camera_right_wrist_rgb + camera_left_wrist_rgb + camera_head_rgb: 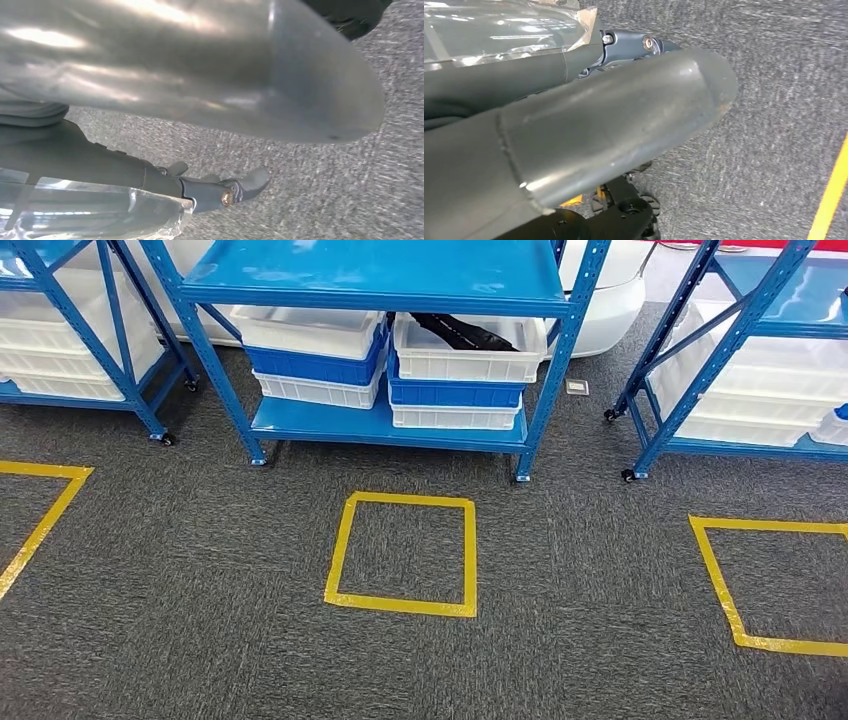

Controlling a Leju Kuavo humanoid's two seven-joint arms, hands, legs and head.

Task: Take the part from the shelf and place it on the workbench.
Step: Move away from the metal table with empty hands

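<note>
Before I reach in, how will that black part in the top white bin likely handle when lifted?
The black part looks long and slim, lying slantwise across its white bin, so it may swing or tip if gripped near one end. It keeps its shape, suggesting it is stiff rather than floppy. Its surface looks smooth, possibly slippery in the fingers.

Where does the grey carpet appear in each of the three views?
Head view: the grey carpet fills the lower half, in front of the blue shelves.
Left wrist view: it lies behind the left hand, crossed by yellow tape.
Right wrist view: it lies behind the right hand.
Shared landmark: yellow tape, a square in the head view.
</note>
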